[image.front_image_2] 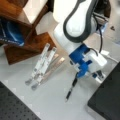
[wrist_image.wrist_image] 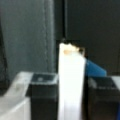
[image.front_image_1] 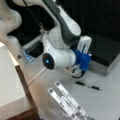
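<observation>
The fingers (wrist_image.wrist_image: 43,91) clamp an upright white block (wrist_image.wrist_image: 71,82) between them in the wrist view, low over the grey surface (image.front_image_1: 105,100) beside a black pen (image.front_image_1: 88,86), so I judge a firm, level grip matters most while carrying.

pincer (wrist_image.wrist_image: 71,100): fingertips visible at wrist view's bottom | white block (wrist_image.wrist_image: 71,82): blurred, kind unclear | pen (image.front_image_2: 71,88): upper end hidden behind pincer | metal strips (image.front_image_1: 67,101): cut off by bottom edge

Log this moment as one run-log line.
gripper: shut on white block | black pen: on table | metal strips: beside pen
</observation>
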Controlling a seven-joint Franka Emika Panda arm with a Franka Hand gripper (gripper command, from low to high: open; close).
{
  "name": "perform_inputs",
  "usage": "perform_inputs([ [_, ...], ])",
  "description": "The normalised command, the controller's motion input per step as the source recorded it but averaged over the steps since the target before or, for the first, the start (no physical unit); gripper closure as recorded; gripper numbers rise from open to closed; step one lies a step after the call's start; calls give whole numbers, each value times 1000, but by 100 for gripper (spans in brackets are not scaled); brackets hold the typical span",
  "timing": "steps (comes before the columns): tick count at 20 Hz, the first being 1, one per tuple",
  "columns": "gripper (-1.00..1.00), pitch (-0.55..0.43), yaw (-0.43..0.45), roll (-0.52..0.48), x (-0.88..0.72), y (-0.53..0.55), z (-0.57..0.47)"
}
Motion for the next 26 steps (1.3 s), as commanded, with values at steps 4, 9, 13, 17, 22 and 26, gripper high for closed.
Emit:
perform_inputs([
  [4,100,-117,174,133,161,222,212],
  [9,100,-122,224,142,72,242,312],
  [13,100,-101,232,118,-9,205,374],
  [17,100,-79,223,65,-59,151,383],
  [22,100,-34,186,14,-64,135,304],
  [26,100,8,153,4,-23,177,259],
])
